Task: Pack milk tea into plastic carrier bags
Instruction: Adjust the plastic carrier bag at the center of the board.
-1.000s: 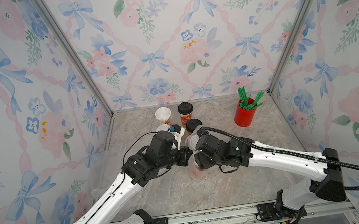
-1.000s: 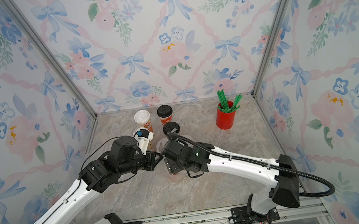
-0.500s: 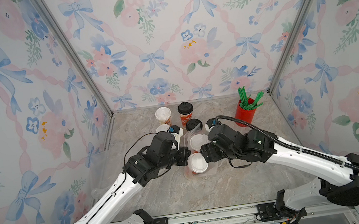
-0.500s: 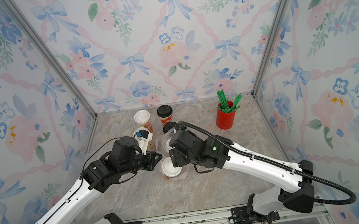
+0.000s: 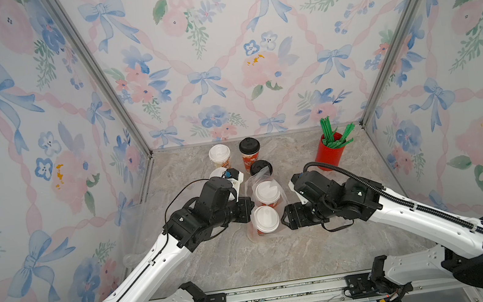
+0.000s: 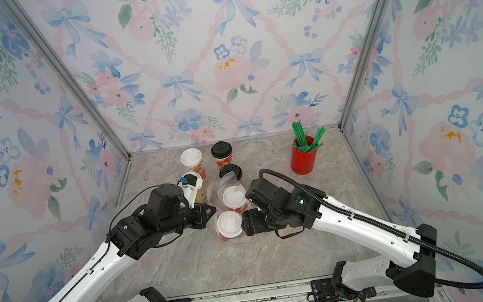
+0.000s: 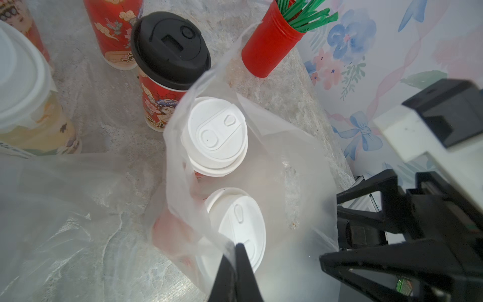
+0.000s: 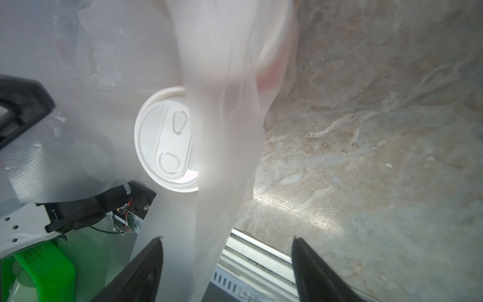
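Roughly vertical, lid-up — near cup point(image 5: 265, 219), far cup point(image 5: 267, 192) (both in bag point(image 7: 282, 146)).

Nothing can be read with certainty. In the left wrist view, the red cup with the black lid point(image 7: 156, 104) carries a few dark brush-style characters on the pale band at its foot, below a printed figure in a headdress. They are too blurred to make out. A second red cup point(image 7: 115, 34), its lid out of the frame, has similar dark characters on its pale lower band, also illegible. By the foot of the cream cup point(image 7: 39, 125) lies a white strip point(image 7: 13, 153) with tiny grey print, too small to read. What the strip stands on cannot be told. In both top views the cups' printing shows only as patches of colour.
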Controlling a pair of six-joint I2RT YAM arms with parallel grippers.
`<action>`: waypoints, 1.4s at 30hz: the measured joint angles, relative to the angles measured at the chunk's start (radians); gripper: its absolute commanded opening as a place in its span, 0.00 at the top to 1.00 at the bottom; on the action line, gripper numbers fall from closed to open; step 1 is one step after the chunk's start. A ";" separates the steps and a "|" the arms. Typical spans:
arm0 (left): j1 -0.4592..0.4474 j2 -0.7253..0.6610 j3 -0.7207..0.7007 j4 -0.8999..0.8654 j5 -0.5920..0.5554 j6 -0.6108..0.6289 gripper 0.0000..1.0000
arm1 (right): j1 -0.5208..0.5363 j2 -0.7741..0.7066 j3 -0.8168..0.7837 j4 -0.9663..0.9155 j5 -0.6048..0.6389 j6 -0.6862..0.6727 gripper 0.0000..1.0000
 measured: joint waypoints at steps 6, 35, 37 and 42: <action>0.000 0.000 0.000 0.000 0.000 0.000 1.00 | 0.000 0.010 -0.011 0.022 -0.063 0.019 0.59; 0.001 0.022 0.022 0.000 0.106 0.035 0.76 | -0.051 0.025 0.165 -0.093 -0.036 -0.072 1.00; 0.001 0.022 0.021 0.000 0.117 0.038 0.68 | -0.058 0.027 0.165 -0.108 -0.036 -0.082 1.00; 0.001 0.022 0.021 0.000 0.120 0.046 0.59 | -0.060 0.027 0.156 -0.118 -0.037 -0.087 0.81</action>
